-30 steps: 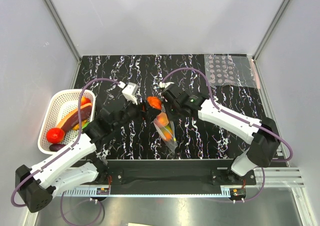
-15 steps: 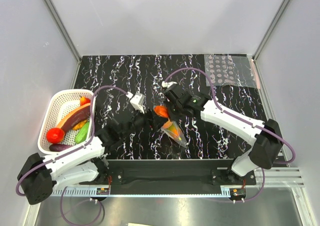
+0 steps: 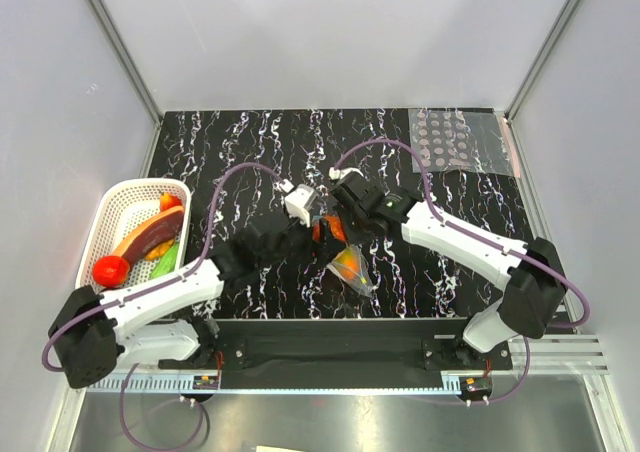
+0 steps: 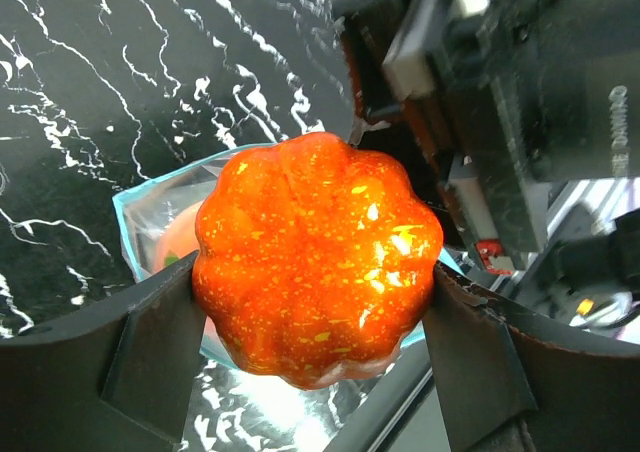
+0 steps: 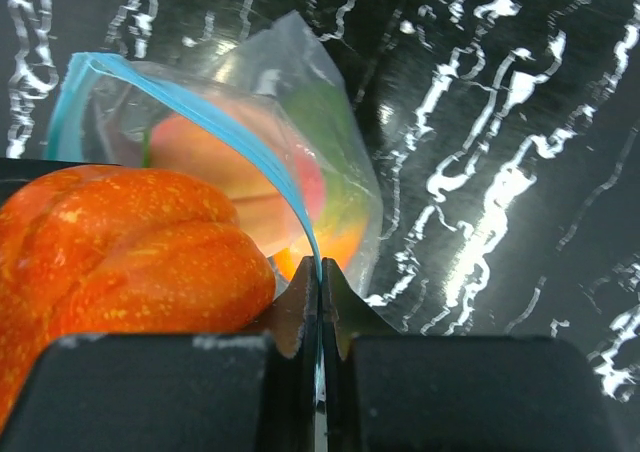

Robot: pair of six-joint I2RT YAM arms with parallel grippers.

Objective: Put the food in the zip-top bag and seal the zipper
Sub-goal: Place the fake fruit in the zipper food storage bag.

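Your left gripper (image 4: 315,347) clamps the orange toy pumpkin (image 4: 315,252) at the top view's centre, just over the mouth of the zip-top bag (image 5: 335,122). Your right gripper (image 5: 318,307) pinches the bag's blue zipper (image 5: 200,112). Release off-centre and the pumpkin could catch the rim, roll away, or yank the bag loose.

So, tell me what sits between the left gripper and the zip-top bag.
The orange fruit, held in the left gripper, right at the bag mouth; left wrist view shows it.

One fruit (image 4: 315,237) sits in the left claw (image 4: 315,280) at the zip-top bag's (image 5: 345,177) mouth, two more fruits (image 5: 205,150) inside.
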